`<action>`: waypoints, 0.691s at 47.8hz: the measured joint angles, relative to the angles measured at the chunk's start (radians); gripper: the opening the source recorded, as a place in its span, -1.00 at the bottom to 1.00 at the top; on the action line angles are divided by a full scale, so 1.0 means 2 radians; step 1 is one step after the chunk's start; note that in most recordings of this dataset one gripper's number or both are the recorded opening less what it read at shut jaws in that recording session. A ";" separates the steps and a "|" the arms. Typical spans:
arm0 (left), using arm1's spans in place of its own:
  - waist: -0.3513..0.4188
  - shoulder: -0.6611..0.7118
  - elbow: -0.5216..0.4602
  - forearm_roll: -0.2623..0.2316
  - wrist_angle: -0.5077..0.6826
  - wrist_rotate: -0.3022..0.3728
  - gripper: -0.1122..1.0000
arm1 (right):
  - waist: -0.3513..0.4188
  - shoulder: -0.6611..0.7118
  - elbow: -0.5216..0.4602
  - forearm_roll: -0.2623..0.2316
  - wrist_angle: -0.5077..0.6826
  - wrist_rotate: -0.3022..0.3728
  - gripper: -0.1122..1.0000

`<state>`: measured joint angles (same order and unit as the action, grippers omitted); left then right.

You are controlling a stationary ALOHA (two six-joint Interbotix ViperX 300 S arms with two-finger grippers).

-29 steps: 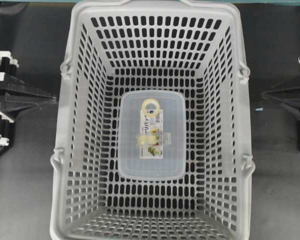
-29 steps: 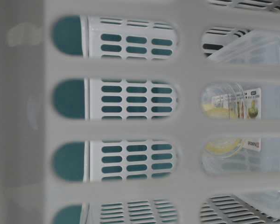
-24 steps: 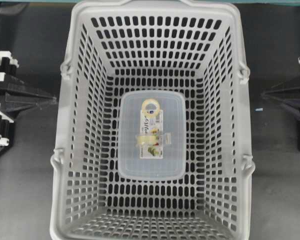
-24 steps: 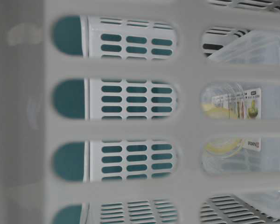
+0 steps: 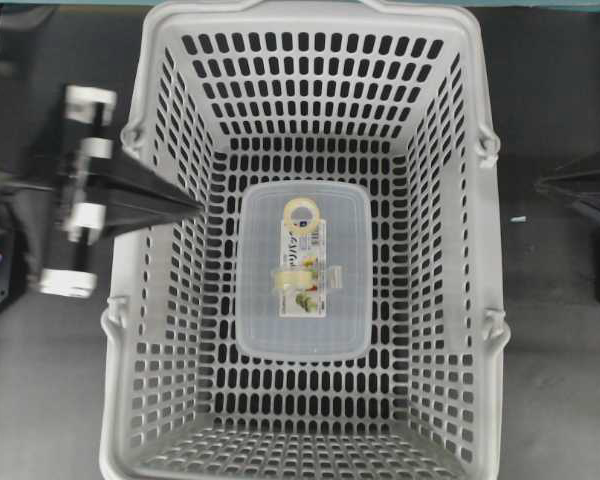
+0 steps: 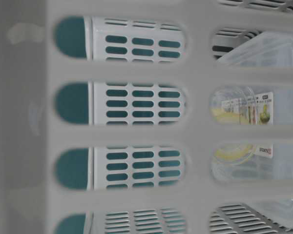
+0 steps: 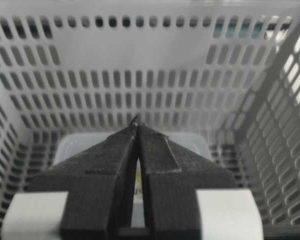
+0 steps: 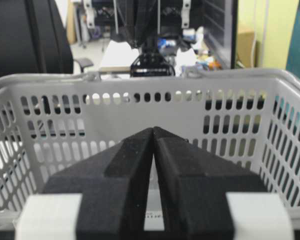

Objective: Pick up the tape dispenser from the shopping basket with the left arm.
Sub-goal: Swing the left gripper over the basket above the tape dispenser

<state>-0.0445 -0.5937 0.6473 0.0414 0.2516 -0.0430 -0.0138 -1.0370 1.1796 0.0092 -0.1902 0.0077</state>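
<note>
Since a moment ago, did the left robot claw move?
Yes. The left gripper has moved rightward in the overhead view, its tip now past the shopping basket rim, toward the tape dispenser.

A robotics lab or workshop room: the shopping basket (image 5: 310, 60) sits on a dark tabletop (image 5: 50, 400) between two fixed black robot arms, and the right wrist view looks past the basket's far rim to a cluttered workroom with a black office chair (image 8: 37, 35), a white desk (image 8: 121, 54) strewn with small gear, dark hardware (image 8: 150, 30) hanging with cables, and a yellow-green wall (image 8: 270, 30)
</note>
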 measured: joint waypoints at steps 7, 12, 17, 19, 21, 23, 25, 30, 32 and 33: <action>-0.006 0.074 -0.074 0.001 0.070 0.001 -0.80 | -0.001 -0.006 0.000 0.000 0.013 0.000 -0.79; -0.009 0.118 -0.114 0.001 0.118 0.002 -0.80 | -0.001 -0.010 0.000 0.000 0.020 0.000 -0.79; -0.011 0.160 -0.156 0.001 0.173 0.001 -0.80 | -0.001 -0.012 0.000 0.000 0.025 0.000 -0.77; -0.011 0.171 -0.166 0.000 0.189 0.002 -0.80 | -0.001 -0.012 -0.001 0.000 0.027 0.000 -0.72; -0.011 0.182 -0.178 0.001 0.204 0.002 -0.80 | -0.001 -0.013 -0.001 0.000 0.028 0.000 -0.65; -0.011 0.193 -0.187 0.001 0.216 0.002 -0.80 | -0.001 -0.013 0.000 0.000 0.028 0.000 -0.55; -0.011 0.201 -0.195 0.001 0.229 0.002 -0.79 | -0.001 -0.014 0.000 0.000 0.028 0.000 -0.38; -0.011 0.217 -0.206 0.001 0.248 0.002 -0.79 | -0.001 -0.014 0.000 0.000 0.028 0.000 -0.04; -0.011 0.223 -0.211 0.000 0.254 0.002 -0.78 | -0.001 -0.015 -0.001 0.000 0.028 0.000 0.09; -0.011 0.225 -0.212 0.000 0.255 0.002 -0.78 | -0.001 -0.015 -0.001 0.000 0.028 0.000 0.14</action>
<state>-0.0660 -0.1427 0.2224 0.0414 0.7624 -0.0383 -0.0153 -1.0661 1.1781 0.0092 -0.1335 0.0077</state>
